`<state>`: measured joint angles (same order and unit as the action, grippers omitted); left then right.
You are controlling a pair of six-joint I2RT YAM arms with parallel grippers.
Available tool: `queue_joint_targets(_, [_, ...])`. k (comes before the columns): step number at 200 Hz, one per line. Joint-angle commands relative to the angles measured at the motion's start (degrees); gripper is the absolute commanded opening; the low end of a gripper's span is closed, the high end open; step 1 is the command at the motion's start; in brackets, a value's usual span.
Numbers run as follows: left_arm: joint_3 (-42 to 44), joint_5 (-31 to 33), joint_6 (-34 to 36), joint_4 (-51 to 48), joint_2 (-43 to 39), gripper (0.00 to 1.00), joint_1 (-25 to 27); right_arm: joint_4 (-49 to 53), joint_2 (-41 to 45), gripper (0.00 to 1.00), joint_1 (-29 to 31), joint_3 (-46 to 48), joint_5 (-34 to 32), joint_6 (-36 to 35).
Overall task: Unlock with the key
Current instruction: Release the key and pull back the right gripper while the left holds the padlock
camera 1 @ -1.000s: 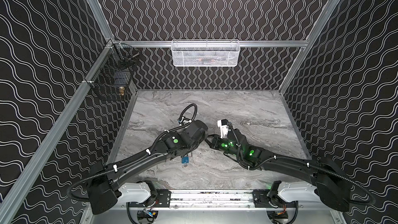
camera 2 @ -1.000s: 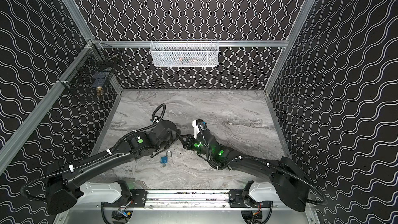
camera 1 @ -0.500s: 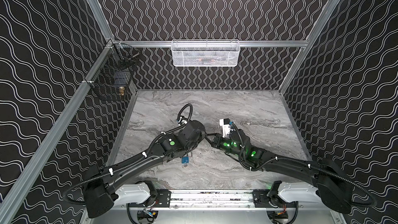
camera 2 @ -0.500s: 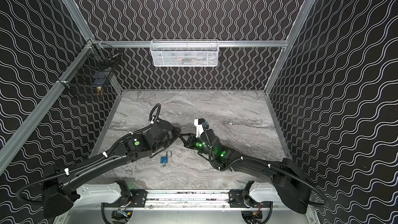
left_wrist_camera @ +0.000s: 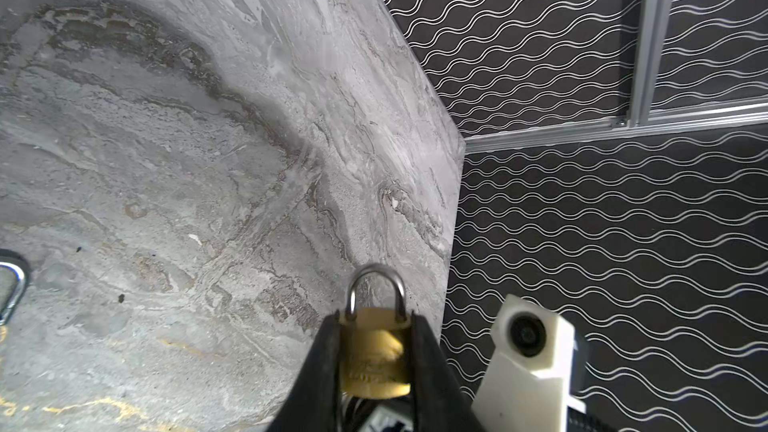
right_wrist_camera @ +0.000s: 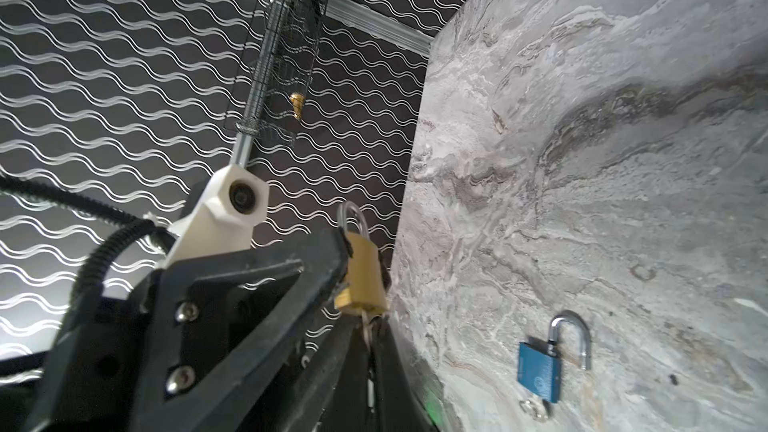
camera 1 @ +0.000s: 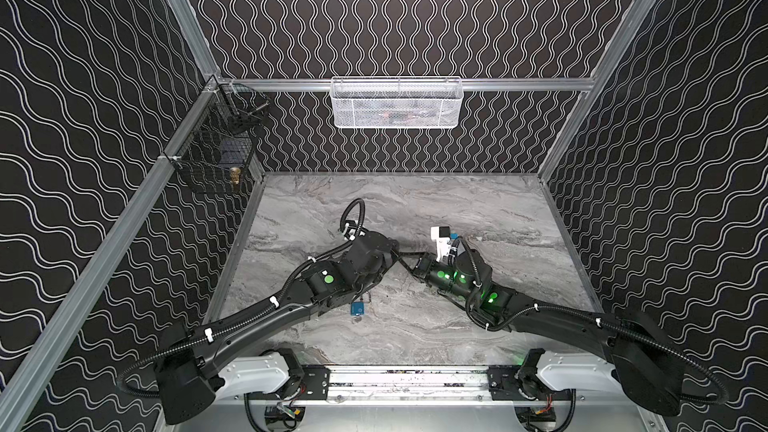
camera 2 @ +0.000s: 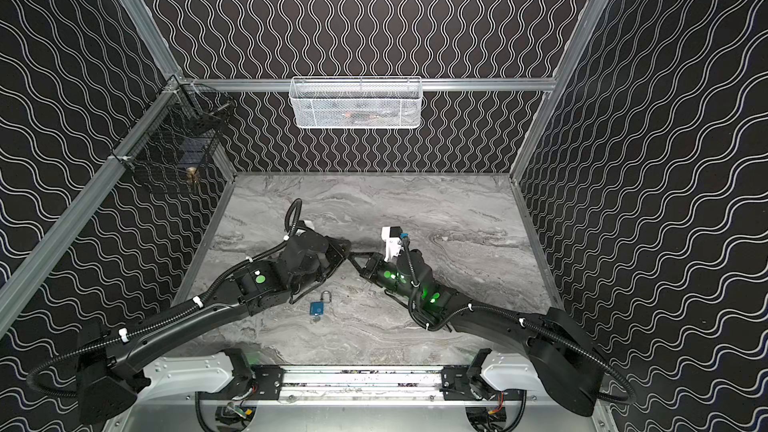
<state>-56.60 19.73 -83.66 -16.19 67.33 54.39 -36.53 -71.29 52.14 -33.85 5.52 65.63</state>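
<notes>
Brass padlock [left_wrist_camera: 376, 355] sits low in the left wrist view, pinched across its body by the left gripper [left_wrist_camera: 374, 320], shackle [left_wrist_camera: 376, 280] closed. In the right wrist view, the right gripper [right_wrist_camera: 370, 340] is clamped on the key [right_wrist_camera: 365, 328] at the lock's underside. Twisting off-axis could bend it or wrench the lock loose. In both top views the grippers meet over the table [camera 1: 457, 201].

You barely see the key [right_wrist_camera: 365, 328], tucked under the brass padlock [right_wrist_camera: 363, 280]; whatever sits in the white basket [camera 1: 345, 106] is just a blur.
</notes>
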Motion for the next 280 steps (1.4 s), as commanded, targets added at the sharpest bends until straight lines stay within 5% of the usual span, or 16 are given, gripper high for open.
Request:
queue_joint_targets(1, [-0.09,-4.62,-1.13,4.47,-0.1,0.0,0.76,-11.97,0.71,0.0,0.25,0.37,4.74,3.81])
queue_joint_targets(37, [0.0,-3.74,-1.24,6.11,-0.49,0.0,1.51,-14.35,0.33,0.0,0.24,0.28,5.46,4.99])
queue_joint_targets(86, [-0.93,-2.23,1.77,2.76,-0.38,0.0,1.51,-4.39,1.93,0.0,0.24,-1.33,3.7,-2.43])
queue_joint_targets(139, [-1.33,2.36,9.73,-1.91,-1.54,0.0,0.96,5.2,4.54,0.28,0.24,-1.04,0.59,-9.2])
queue_joint_targets(200, [1.66,5.9,29.12,-4.06,-5.27,0.0,0.36,18.25,10.2,0.52,0.07,-3.56,1.76,-18.17])
queue_joint_targets(238, [9.55,1.86,49.02,6.54,-10.95,0.0,0.36,31.62,10.58,0.61,-0.5,-9.32,2.13,-25.19])
queue_joint_targets(280, [18.64,0.13,62.9,16.27,-16.52,0.0,0.36,41.36,7.03,0.68,-1.11,-15.88,4.73,-32.34])
